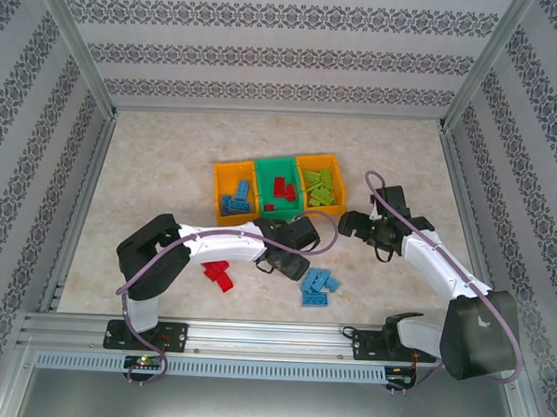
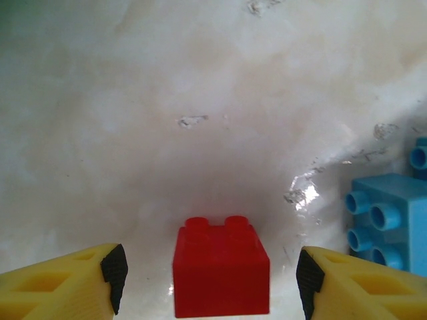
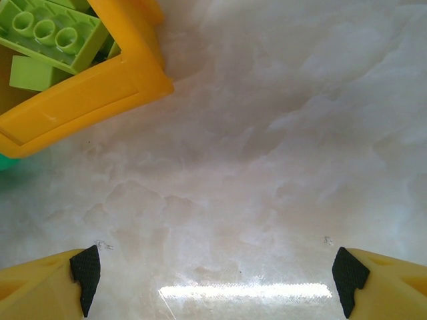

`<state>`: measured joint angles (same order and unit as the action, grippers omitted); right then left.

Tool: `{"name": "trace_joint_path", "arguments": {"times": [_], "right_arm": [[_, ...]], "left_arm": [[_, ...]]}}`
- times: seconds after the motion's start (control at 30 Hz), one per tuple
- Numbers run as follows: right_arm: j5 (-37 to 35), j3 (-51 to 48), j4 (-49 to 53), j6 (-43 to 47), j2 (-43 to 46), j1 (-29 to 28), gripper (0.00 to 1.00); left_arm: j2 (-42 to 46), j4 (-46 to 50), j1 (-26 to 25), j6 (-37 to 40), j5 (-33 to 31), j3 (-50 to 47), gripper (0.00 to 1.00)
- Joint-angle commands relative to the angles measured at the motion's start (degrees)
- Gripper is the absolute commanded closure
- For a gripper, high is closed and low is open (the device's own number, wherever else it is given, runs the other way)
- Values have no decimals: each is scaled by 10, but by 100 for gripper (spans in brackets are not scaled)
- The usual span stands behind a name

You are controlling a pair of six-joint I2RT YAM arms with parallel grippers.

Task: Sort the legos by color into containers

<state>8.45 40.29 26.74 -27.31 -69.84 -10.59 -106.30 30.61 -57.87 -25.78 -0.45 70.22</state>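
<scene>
While blue bricks (image 2: pixel 390 223) are cut off, left gripper (image 2: pixel 211 279) flanks a red brick (image 2: pixel 221 267) untouched; right gripper (image 3: pixel 217 272) gapes wide.

Containers (image 1: pixel 254 190) at table (image 1: pixel 150 164) centre, legos (image 1: pixel 237 204) in each — nearer front, left cluster (image 1: pixel 219 274), right cluster (image 1: pixel 318 287).

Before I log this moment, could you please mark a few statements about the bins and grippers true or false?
1. The green bin holds red bricks. True.
2. The left gripper is clamped on a blue brick. False: its open jaws straddle a red brick, with gaps on both sides.
3. The right gripper hangs open over bare table. True.
4. The light green bricks lie in the left orange bin. False: they are in the right orange bin; the left orange bin holds blue bricks.
</scene>
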Motion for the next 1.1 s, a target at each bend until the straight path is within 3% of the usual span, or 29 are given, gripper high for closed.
{"name": "trace_joint_path", "arguments": {"times": [0.0, 0.37, 0.7, 0.9, 1.07], "right_arm": [[4, -10, -5, -8, 5, 7, 7], [3, -9, -9, -5, 1, 8, 7], [4, -12, -11, -1, -5, 8, 7], [6, -17, -15, -3, 1, 9, 7], [7, -22, -16, -2, 4, 8, 7]], "left_arm": [[-12, 3, -9, -7, 7, 4, 30], [-38, 17, -9, -6, 4, 25, 46], [-19, 32, -9, -9, -30, 30, 67], [17, 64, -3, 5, -83, 66, 70], [39, 95, 45, 29, -111, 114, 71]]}}
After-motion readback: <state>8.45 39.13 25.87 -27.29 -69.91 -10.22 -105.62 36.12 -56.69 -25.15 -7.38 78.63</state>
